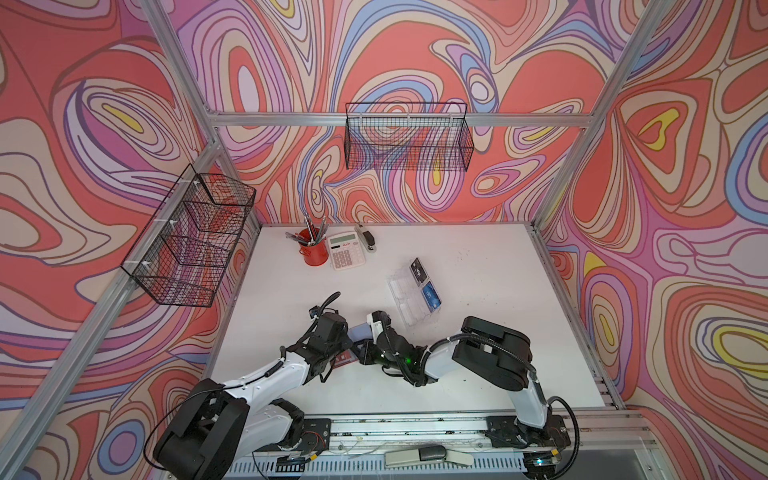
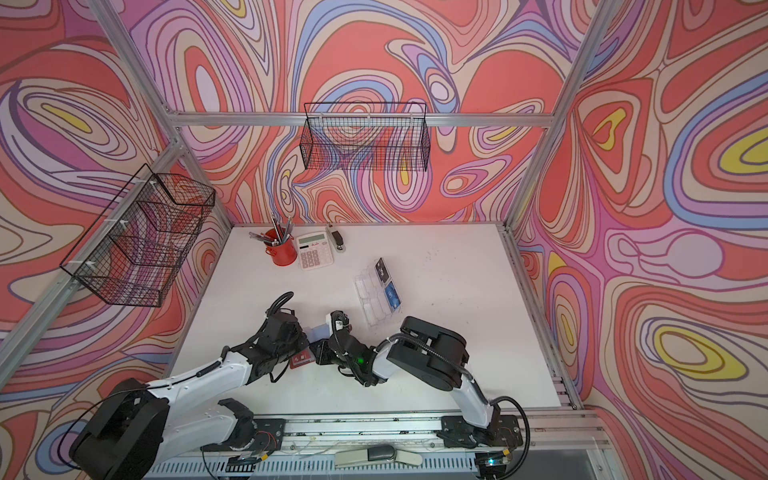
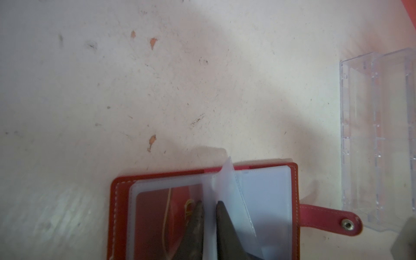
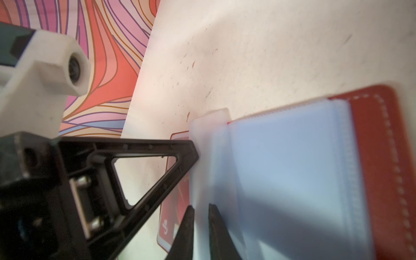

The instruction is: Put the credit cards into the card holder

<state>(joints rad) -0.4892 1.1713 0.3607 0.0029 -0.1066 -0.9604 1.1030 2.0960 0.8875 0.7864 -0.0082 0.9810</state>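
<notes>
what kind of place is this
Most likely a robot lab cell staged as an office desk: an aluminium frame encloses a white table, a left arm and right arm are mounted along its front, and a calculator, pen cup and stapler sit at the back.

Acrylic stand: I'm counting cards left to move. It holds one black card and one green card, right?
No. The second card in the acrylic stand is blue, not green, as both top views show; the black card is right.
</notes>
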